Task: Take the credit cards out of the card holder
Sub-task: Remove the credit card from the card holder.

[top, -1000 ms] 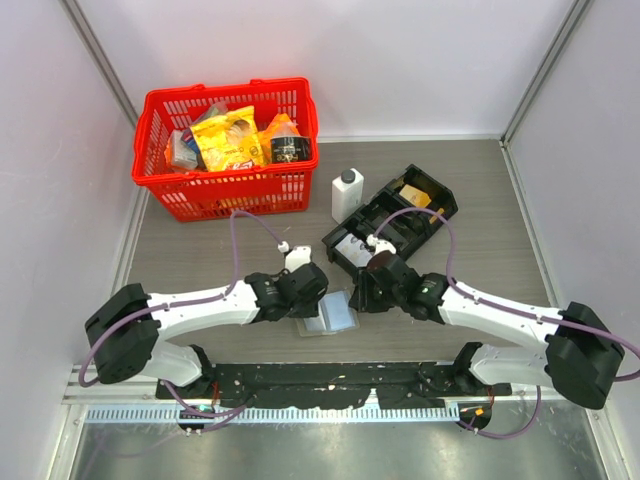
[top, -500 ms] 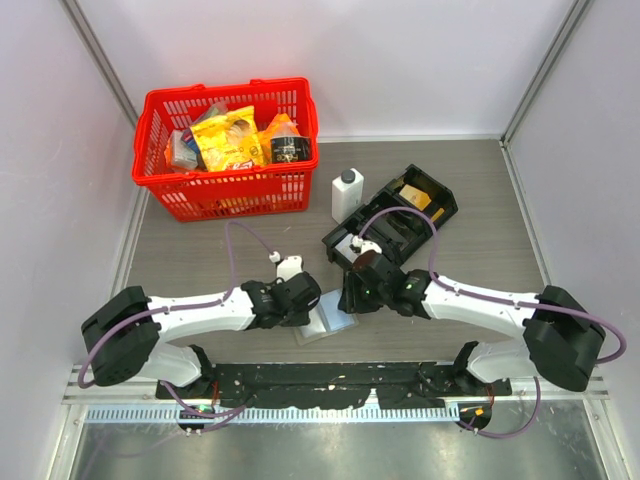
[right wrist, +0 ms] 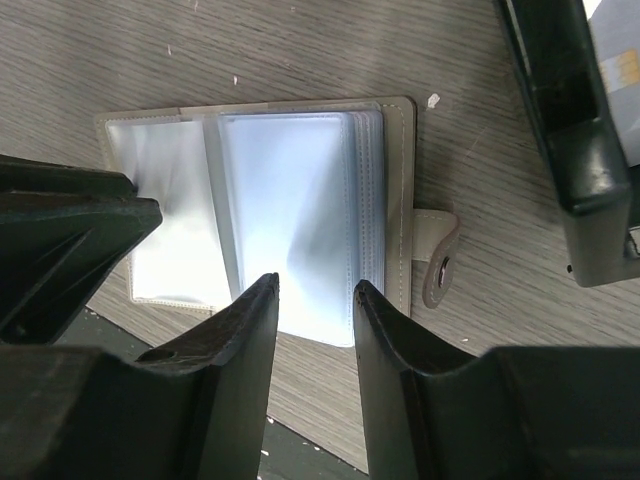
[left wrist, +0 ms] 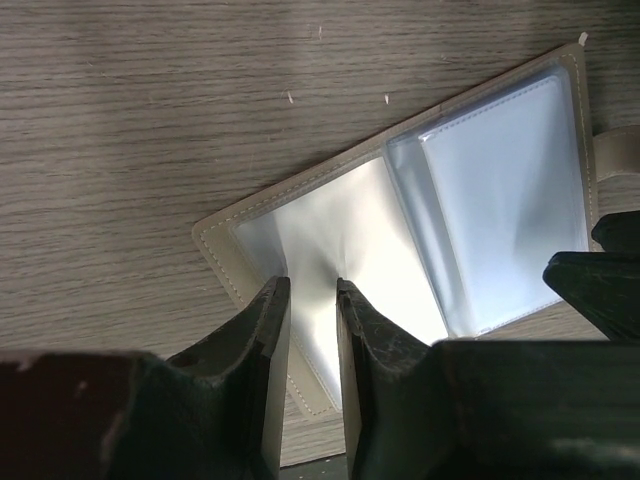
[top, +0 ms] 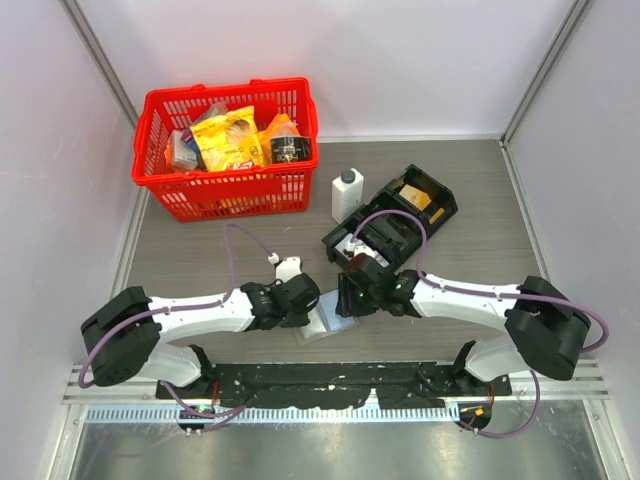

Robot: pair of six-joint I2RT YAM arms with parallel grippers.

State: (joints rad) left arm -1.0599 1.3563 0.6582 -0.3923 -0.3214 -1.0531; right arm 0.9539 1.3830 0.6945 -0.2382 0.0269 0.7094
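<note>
card holder (right wrist: 300,190) spread open on bench (top: 200,250); left jaws narrowly parted over one sleeve (left wrist: 330,230), right jaws wider, both empty.

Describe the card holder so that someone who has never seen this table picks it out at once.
Start at the red basket at the far left of the table, then come past the black tray toward the near edge. There, midway, lies the card holder, opened flat. It alone is small, thin and grey-tan, with shiny pale-blue clear sleeves and a snap tab.
</note>
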